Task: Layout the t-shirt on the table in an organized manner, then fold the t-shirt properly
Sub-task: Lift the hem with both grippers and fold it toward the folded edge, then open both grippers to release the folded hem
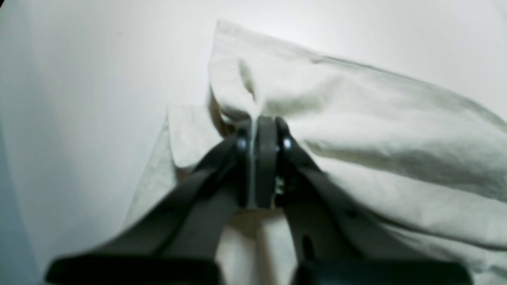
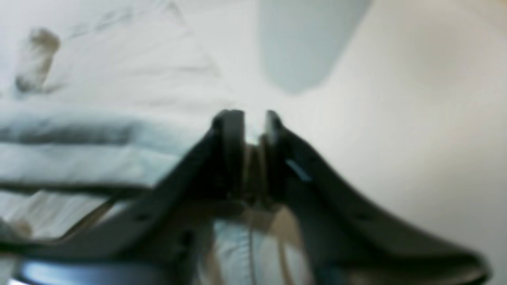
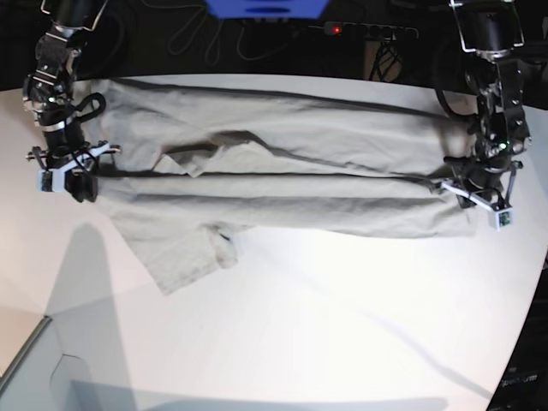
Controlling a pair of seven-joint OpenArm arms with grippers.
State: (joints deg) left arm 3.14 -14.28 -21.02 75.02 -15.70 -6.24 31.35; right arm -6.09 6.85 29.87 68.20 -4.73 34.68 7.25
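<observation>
The light grey-beige t-shirt [image 3: 282,171] lies stretched in a long folded band across the far half of the white table [image 3: 342,325], with one sleeve [image 3: 184,257] hanging out toward the front. My left gripper [image 1: 253,118] is shut on a pinch of the t-shirt [image 1: 356,118] at the band's end, on the right of the base view [image 3: 458,184]. My right gripper [image 2: 249,118] sits at the opposite end [image 3: 86,187]. Its fingers stand slightly apart with a bright gap between the tips, and the t-shirt [image 2: 99,130] lies just left of them. That view is blurred.
Black cables and a power strip [image 3: 360,30] with a red light run behind the table, beside a blue object [image 3: 265,8]. The table's edge drops off at the front right. Bare tabletop [image 2: 396,118] spreads in front of the shirt.
</observation>
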